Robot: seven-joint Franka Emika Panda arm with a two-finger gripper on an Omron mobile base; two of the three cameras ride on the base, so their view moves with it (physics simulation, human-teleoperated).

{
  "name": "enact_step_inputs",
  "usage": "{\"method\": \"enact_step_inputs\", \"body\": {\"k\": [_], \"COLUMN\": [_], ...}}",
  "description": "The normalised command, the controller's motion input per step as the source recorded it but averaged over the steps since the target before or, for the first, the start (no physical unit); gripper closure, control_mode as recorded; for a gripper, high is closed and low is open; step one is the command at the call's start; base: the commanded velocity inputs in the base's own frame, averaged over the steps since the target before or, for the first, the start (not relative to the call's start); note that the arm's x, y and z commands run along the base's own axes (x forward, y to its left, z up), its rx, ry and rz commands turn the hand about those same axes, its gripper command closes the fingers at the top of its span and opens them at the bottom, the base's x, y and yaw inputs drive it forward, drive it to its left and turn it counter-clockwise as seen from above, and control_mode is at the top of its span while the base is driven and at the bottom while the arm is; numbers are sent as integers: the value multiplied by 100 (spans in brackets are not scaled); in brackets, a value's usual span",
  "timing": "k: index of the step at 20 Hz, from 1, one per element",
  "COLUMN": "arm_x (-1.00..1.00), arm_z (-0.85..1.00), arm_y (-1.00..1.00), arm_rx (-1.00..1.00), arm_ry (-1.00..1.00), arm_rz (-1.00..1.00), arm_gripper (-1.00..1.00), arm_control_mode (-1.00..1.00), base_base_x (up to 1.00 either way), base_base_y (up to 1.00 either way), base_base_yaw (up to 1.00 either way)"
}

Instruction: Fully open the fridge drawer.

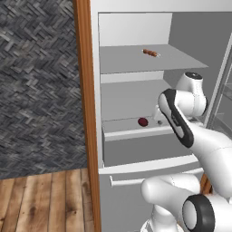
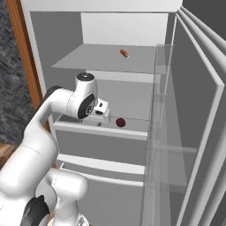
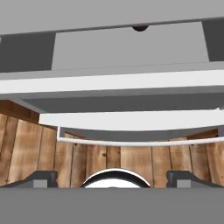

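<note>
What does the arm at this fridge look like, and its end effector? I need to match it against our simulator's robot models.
The arm is glossy white, built of rounded tubular links with bulbous joints. Black bands mark the joints, and a round cap at the wrist has a dark centre. No cables or lettering are visible. The end effector is a small boxy white hand; in the hand view its finger tips are small, dark grey and blocky.

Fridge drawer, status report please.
End effector over fridge drawer, fingers spread. Drawer partly out, white lip showing. Dark red item inside drawer; nothing blocking the pull.
</note>
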Motion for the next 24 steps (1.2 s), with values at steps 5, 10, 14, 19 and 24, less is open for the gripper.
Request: {"method": "enact_step_inputs", "body": {"k": [5, 10, 14, 19, 24], "arm_x": [-6, 0, 0, -2, -10], "arm_z": [-2, 0, 0, 0, 0], "arm_y": [-13, 0, 0, 0, -4], "arm_rx": [0, 0, 0, 0, 0], "arm_ry": [-1, 0, 0, 0, 0], "arm_rz": [0, 0, 0, 0, 0], "arm_gripper": [-100, -100, -100, -100, -100], "arm_control_mode": [-100, -100, -100, -100, 100], "base_base_x": [0, 0, 0, 0, -21], "base_base_y": [0, 0, 0, 0, -11], "base_base_yaw": [0, 0, 0, 0, 0]}}
